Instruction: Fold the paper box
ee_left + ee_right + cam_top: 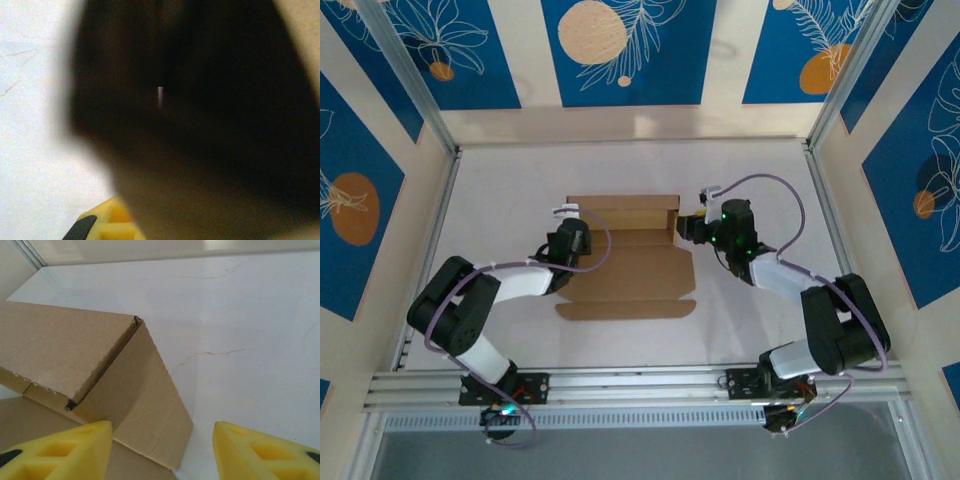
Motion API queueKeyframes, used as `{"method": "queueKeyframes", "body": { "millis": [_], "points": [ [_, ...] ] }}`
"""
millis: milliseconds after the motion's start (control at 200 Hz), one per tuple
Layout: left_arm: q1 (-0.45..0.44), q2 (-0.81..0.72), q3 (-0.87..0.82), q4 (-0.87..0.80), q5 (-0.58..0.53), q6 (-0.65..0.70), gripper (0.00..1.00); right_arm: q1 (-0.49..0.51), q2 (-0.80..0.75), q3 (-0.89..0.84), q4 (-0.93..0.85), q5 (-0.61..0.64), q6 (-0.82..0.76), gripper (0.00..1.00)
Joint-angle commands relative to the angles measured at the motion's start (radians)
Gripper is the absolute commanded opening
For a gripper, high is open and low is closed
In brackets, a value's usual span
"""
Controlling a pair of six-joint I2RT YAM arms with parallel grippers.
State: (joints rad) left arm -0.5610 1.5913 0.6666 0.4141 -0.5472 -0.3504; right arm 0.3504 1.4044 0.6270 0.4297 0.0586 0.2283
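1. The desk (500,200) was pale off-white w/ faint hairline cracks. It was boxed in by cream walls (720,60) carrying blue panels w/ orange discs and white leaf drawings.
2. Metal posts (410,80) ran up the back corners, and a ribbed alu rail (640,385) crossed the near edge where both arm bases sat.
3. The paper box (630,270) lay about mid-desk, between the two arms. It was plain brown cardboard, mostly flat and only partly formed.
4. From the top view, its far wall stood up along the back edge. A creased main panel lay flat, and a rounded front flap (625,308) lay on the desk toward the bases.
5. The right wrist view showed one raised corner: an upright wall w/ a panel doubled over it, raw corrugated edge showing (a bit ragged at the fold).
6. The left fingers (578,228) were at the box's left side. The left wrist view was mostly a dark brown blur very close to the lens, w/ one yellow tip at the bottom, so I couldn't tell how far apart they were.
7. The right fingers (260,450) were spread wide at the box's far right corner, gripping nothing. The corner sat ahead of them, nearer the left pad.
8. Purple cables (770,178) looped over both arms, and green lights glowed on the right wrist.
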Motion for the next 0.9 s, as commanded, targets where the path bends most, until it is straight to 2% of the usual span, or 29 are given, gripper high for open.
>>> {"method": "queueKeyframes", "body": {
  "millis": [0, 125, 230, 315, 485, 655, 710, 895],
  "points": [
    [-0.013, -0.050, 0.038, -0.041, 0.065, 0.036, 0.00, 0.063, -0.043, -0.060, 0.157, 0.121, -0.049, 0.62],
    [-0.013, -0.059, 0.013, -0.040, 0.044, 0.011, 0.00, 0.088, -0.024, -0.086, 0.186, 0.141, -0.043, 0.63],
    [-0.013, -0.057, 0.016, -0.046, 0.032, 0.014, 0.00, 0.104, -0.013, -0.144, 0.298, 0.121, -0.031, 0.62],
    [-0.014, -0.052, 0.019, -0.046, 0.029, 0.019, 0.00, 0.089, 0.001, -0.174, 0.365, 0.075, -0.023, 0.60],
    [-0.014, -0.041, 0.016, -0.042, 0.046, 0.019, 0.00, 0.054, 0.013, -0.192, 0.389, 0.019, 0.002, 0.54],
    [-0.018, -0.042, 0.013, -0.038, 0.066, 0.023, 0.00, 0.048, -0.021, -0.208, 0.362, 0.018, -0.006, 0.52],
    [-0.020, -0.041, 0.015, -0.033, 0.071, 0.028, 0.00, 0.048, -0.028, -0.188, 0.304, 0.042, -0.029, 0.52],
    [-0.021, -0.040, 0.017, -0.028, 0.080, 0.025, 0.00, 0.053, 0.017, -0.098, 0.162, 0.154, -0.078, 0.58]
  ]
}}
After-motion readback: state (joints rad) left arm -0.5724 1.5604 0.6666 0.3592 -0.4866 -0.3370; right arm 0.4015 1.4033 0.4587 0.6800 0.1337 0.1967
